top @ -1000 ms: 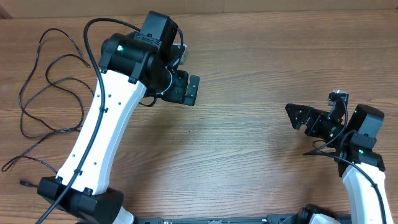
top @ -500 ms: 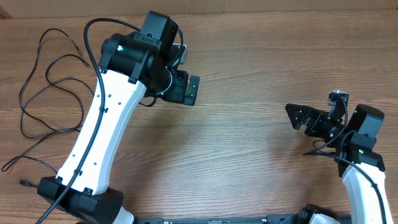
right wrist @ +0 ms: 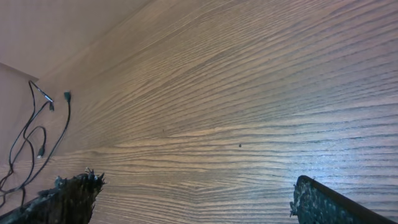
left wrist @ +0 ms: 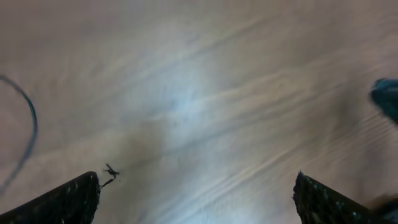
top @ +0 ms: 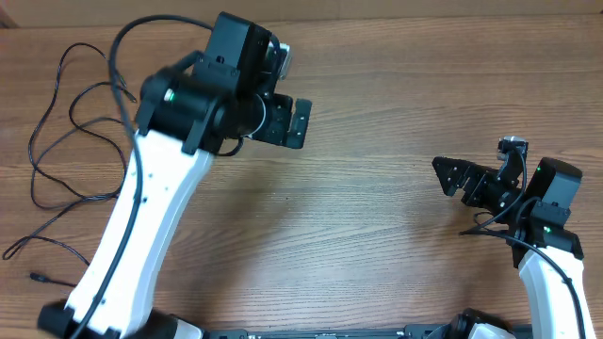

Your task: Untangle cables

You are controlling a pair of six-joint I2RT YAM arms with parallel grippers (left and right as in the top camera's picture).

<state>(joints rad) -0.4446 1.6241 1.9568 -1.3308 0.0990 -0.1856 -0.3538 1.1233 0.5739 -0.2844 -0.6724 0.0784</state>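
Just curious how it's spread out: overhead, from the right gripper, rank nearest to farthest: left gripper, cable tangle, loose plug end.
From the right gripper:
1. The left gripper, upper middle.
2. The cable tangle, far left.
3. The loose plug end, lower-left corner.

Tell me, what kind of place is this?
Probably a robotics lab workbench, not a home. A white-and-black left arm and right arm stand at a wood-grain table, with thin black cables lying loose on it.
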